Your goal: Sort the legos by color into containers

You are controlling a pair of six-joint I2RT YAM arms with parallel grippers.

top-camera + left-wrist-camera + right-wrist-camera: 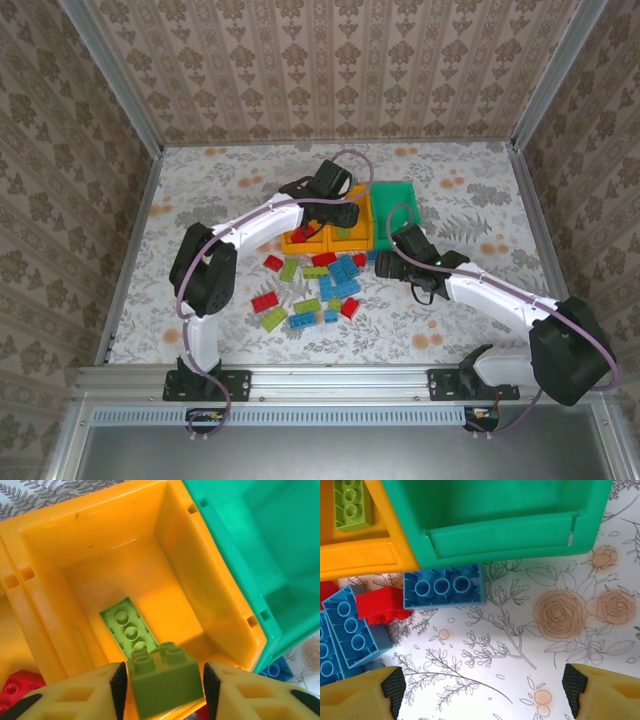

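Note:
My left gripper (pixel 162 686) hangs over the middle orange-yellow container (pixel 50 605). A lime green lego (pixel 165 682) sits between its jaws with thin gaps on both sides, so the jaws are open. Another lime lego (pixel 129 626) lies on that container's floor. The green container (pixel 250 530) stands right beside it. My right gripper (pixel 484 690) is open over bare cloth, just in front of the green container (pixel 500 535). A blue lego (pixel 444 586) and a red one (pixel 380 605) lie ahead and to its left. Loose legos (pixel 320 285) are scattered before the containers (pixel 352 232).
A red lego (pixel 17 682) shows in the neighbouring orange container at lower left. A blue lego (pixel 277 670) lies on the cloth by the green container's corner. Flowered cloth to the right of the green container (pixel 397 210) is free room.

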